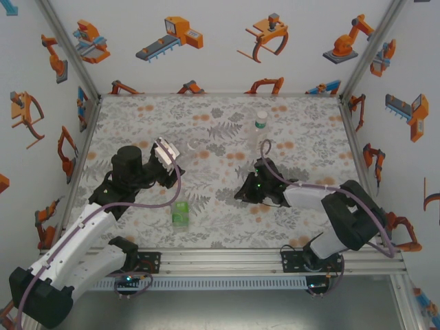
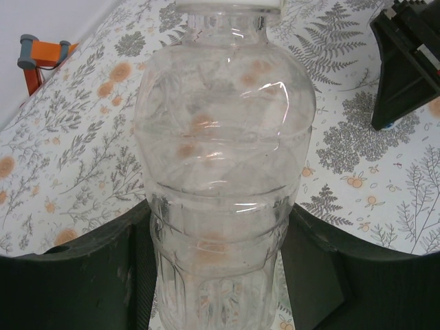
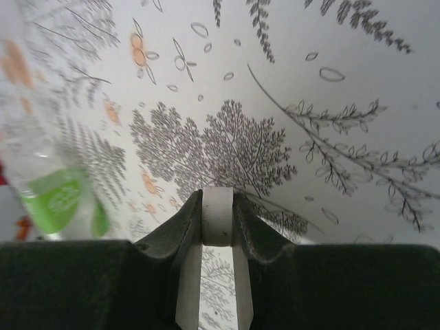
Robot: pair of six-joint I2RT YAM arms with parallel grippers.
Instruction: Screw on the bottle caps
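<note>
Three bottles stand out to us on the fern-printed mat (image 1: 137, 120). Nearest the arm bases sits the short green bottle (image 1: 180, 213), alone between the two arms and touched by neither.

A little farther in, on our left, the left gripper (image 1: 163, 157) is clamped on the clear bottle (image 2: 223, 158). Its dark fingers (image 2: 82, 282) press the ribbed lower body from both sides, and a white lid (image 2: 227, 4) sits at the neck. We cannot tell how far that lid is screwed down.

On our right, at about the same depth, the right gripper (image 3: 218, 227) hangs low over the mat with its jaws narrowed tight on a small white cap (image 3: 218, 214), pinched edge-on between the tips.

Farthest back, just beyond the right gripper, the tall bottle (image 1: 259, 134) with the green band stands upright.
</note>
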